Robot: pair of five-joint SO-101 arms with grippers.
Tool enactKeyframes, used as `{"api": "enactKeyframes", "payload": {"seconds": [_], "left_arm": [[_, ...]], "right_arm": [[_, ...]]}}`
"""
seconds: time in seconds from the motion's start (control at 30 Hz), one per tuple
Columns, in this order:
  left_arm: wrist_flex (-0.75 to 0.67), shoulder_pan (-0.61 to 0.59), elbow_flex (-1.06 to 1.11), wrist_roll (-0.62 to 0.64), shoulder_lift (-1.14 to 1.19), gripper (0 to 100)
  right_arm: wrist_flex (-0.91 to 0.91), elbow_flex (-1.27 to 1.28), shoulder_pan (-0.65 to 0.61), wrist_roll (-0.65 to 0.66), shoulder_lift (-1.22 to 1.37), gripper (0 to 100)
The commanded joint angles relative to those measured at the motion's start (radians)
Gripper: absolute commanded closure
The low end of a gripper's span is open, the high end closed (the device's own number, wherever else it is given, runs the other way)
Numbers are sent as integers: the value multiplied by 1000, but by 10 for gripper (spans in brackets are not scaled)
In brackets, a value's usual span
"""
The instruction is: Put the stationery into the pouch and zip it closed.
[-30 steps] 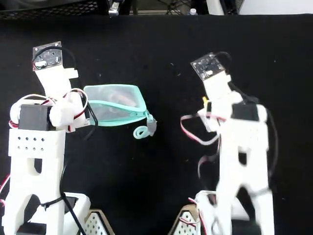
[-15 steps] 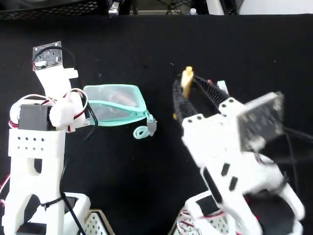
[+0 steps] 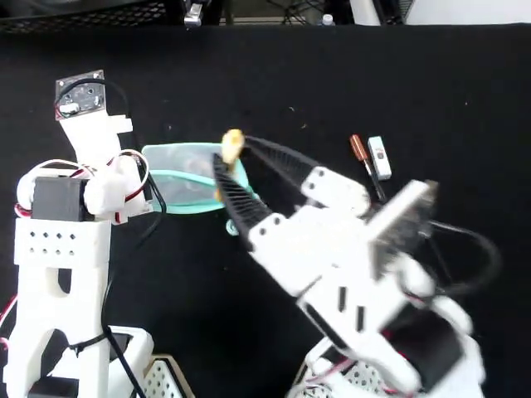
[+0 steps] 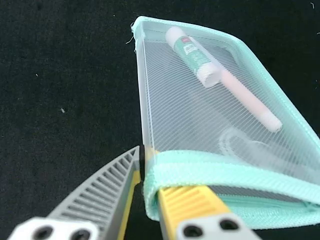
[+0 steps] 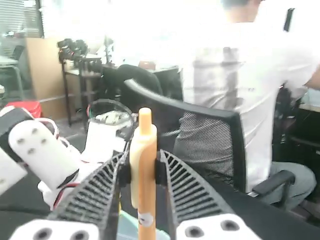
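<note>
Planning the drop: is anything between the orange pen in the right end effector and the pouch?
Nothing visible. The right end effector holds the orange pen above one end of the pouch; the left end effector grips its edge.

The high camera is fixed off the arms and looks steeply down on the black worktop [image 3: 431,75] from the arms' base side, far enough back to take in both arms and the far edge; the left wrist camera sits close behind the left pincer [image 4: 145,170], facing down along its fingers at the mesh pouch [image 4: 190,110], very near; the right wrist camera looks along the right pincer [image 5: 142,162] nearly level, toward the room behind, with the yellow pen [image 5: 144,145] close before the lens; the high and left wrist views share the pouch; the high and right wrist views share the pen and the left arm [image 5: 37,150].
</note>
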Motion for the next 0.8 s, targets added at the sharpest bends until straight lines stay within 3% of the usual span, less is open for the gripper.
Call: {"api": "enactKeyframes", "payload": {"seconds": [0.0,0.33,0.5,0.77], "left_arm": [[-28,-5,-4,-8,-14,970],[-26,-5,-4,-8,-15,970],[-25,-5,-4,-8,-15,970],[-26,-5,-4,-8,-15,970]], "right_arm": [[-123,104,-35,-2,-15,985],[-318,308,-64,2,-7,985],[-411,447,-61,100,-7,986],[-420,601,84,124,-7,985]]}}
